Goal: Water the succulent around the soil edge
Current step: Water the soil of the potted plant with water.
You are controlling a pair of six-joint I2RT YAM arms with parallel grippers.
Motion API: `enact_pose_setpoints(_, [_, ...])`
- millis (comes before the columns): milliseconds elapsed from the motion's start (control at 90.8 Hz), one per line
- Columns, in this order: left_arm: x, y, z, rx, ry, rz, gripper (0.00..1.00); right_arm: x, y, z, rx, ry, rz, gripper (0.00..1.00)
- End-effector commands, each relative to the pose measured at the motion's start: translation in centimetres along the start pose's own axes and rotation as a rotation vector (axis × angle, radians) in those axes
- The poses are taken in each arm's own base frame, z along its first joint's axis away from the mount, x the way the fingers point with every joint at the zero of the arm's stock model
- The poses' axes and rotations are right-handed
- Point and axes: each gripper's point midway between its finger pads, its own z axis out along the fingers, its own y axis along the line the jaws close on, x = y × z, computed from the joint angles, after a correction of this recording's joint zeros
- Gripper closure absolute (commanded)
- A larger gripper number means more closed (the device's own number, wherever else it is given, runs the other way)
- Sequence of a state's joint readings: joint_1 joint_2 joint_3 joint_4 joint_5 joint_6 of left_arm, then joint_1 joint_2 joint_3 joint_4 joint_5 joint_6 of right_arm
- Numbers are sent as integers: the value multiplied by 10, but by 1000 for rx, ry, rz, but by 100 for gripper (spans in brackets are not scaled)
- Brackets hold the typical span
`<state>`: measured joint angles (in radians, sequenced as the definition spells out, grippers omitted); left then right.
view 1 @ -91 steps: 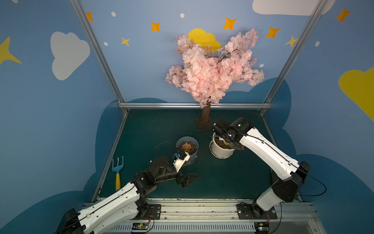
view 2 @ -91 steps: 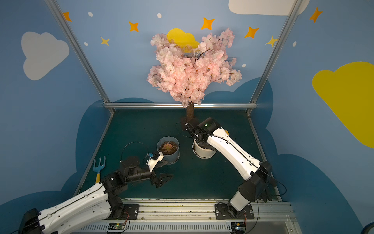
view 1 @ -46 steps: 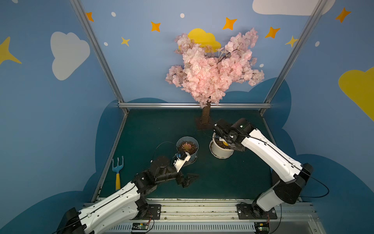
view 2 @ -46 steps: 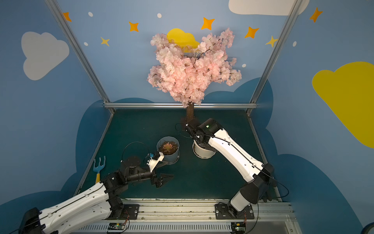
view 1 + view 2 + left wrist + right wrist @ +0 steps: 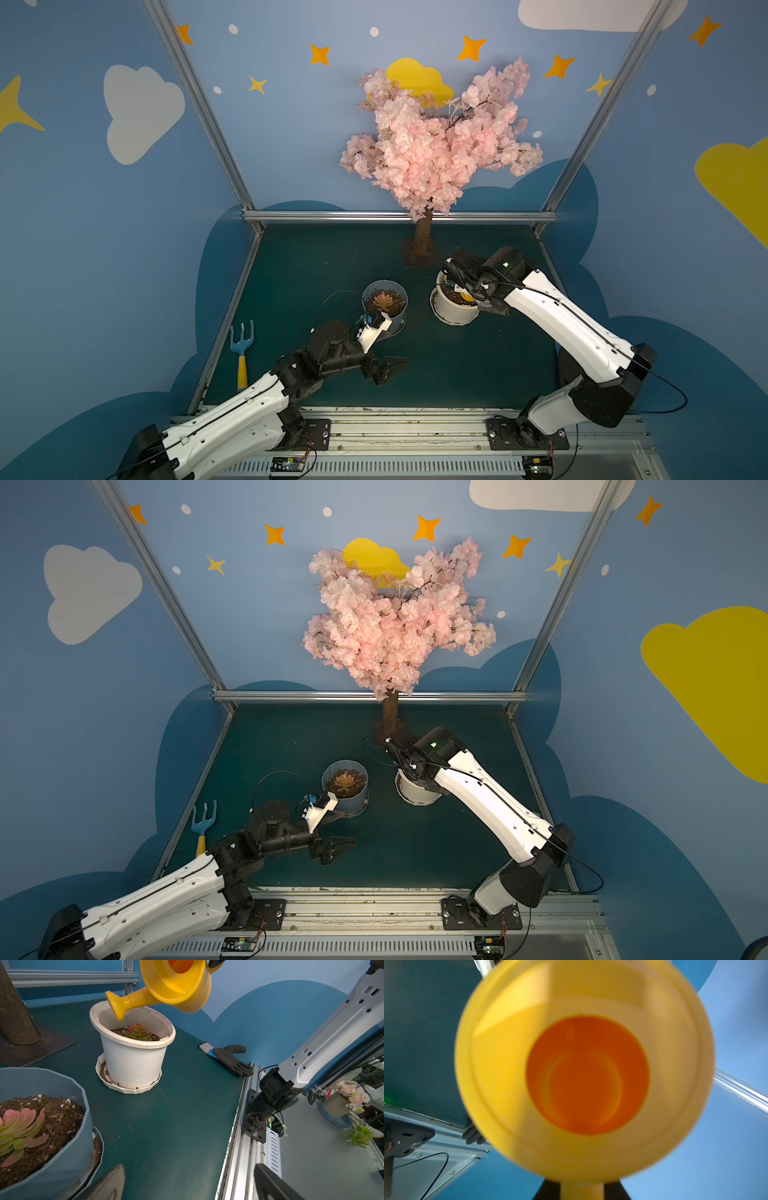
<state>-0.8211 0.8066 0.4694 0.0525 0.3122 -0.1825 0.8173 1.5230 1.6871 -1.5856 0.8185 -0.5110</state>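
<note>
Yellow plastic watering can (image 5: 176, 985): held by closed right gripper (image 5: 581, 1191), spout (image 5: 118, 1006) angled down inside the white plastic pot (image 5: 133, 1059) rim, over soil (image 5: 117, 1031) beside the red-green succulent (image 5: 137, 1032). Left gripper (image 5: 386, 368): jaws spread, empty, well apart.

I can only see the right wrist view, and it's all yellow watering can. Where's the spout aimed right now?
Observer: The watering can is tilted. Its spout ends above the white pot, near the rim and to one side of the succulent.
Operator: Any other plant close by?
Observer: Yes, a blue pot holding a pink succulent stands beside it, not touching.
Operator: And the left tool?
Observer: The left tool is open and empty, low over the mat on the robot's side of the blue pot.
</note>
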Motion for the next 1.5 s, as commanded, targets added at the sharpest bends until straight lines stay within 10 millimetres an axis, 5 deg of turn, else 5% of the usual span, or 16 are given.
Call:
enact_pose_setpoints(0, [-17,-3,-3,-3,-39,30,0,8,4,-4,-1,2,6,100])
enact_pose_setpoints(1487, [-16,1,2,-18,-17,37,0,46,32,-7,-55,-11,7,100])
